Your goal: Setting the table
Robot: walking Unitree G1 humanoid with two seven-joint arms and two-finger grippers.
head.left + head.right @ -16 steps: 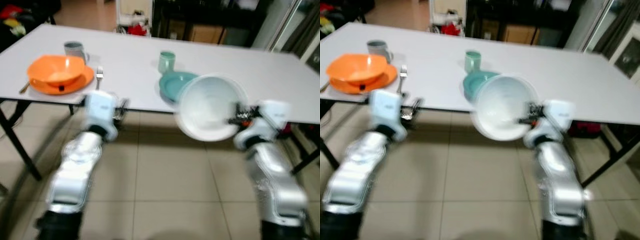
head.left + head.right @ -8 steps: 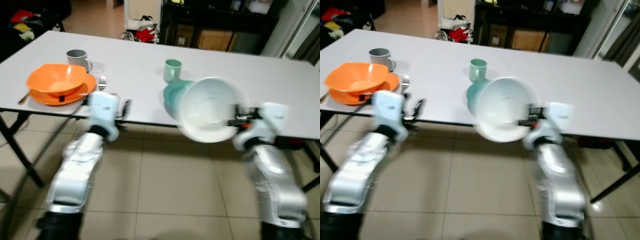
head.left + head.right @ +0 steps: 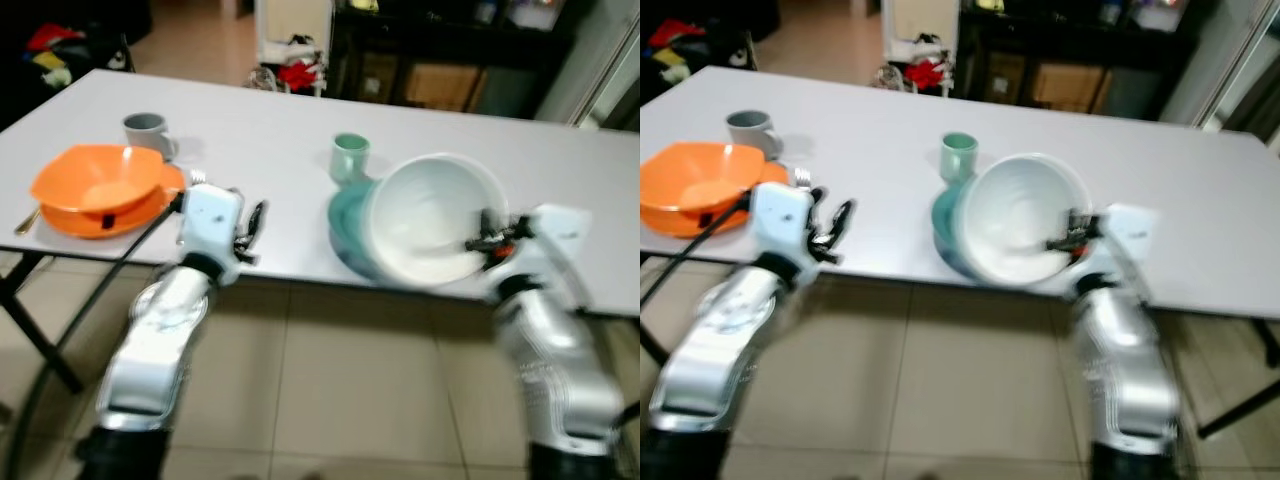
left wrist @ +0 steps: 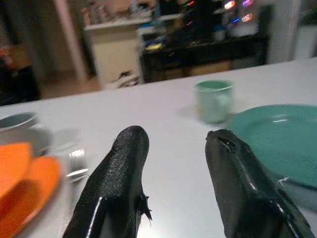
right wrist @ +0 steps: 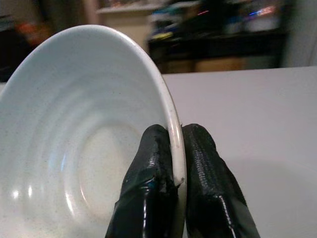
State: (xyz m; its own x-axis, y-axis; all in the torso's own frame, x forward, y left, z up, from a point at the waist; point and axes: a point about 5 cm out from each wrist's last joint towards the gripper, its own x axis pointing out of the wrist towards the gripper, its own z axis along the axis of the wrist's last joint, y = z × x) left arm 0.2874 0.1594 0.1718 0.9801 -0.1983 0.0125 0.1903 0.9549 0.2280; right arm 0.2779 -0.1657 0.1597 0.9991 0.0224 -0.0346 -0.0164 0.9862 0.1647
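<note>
right gripper (image 5: 171, 148) pinches white bowl (image 3: 430, 225) rim over teal plate (image 3: 345, 215); left gripper (image 4: 173, 144) spread.

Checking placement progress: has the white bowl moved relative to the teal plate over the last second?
Yes. The white bowl, held by the right gripper, has advanced from the table edge to above the teal plate.

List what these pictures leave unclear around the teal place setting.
- Round teal plate: in the eye views the tilted white ceramic bowl in the right claw covers most of it.
- Whether that bowl touches the plate: hidden by the bowl itself.
- Pale green mug: blurred; contents unreadable.
- Orange bowl: cut off by the left wrist view's edge.
</note>
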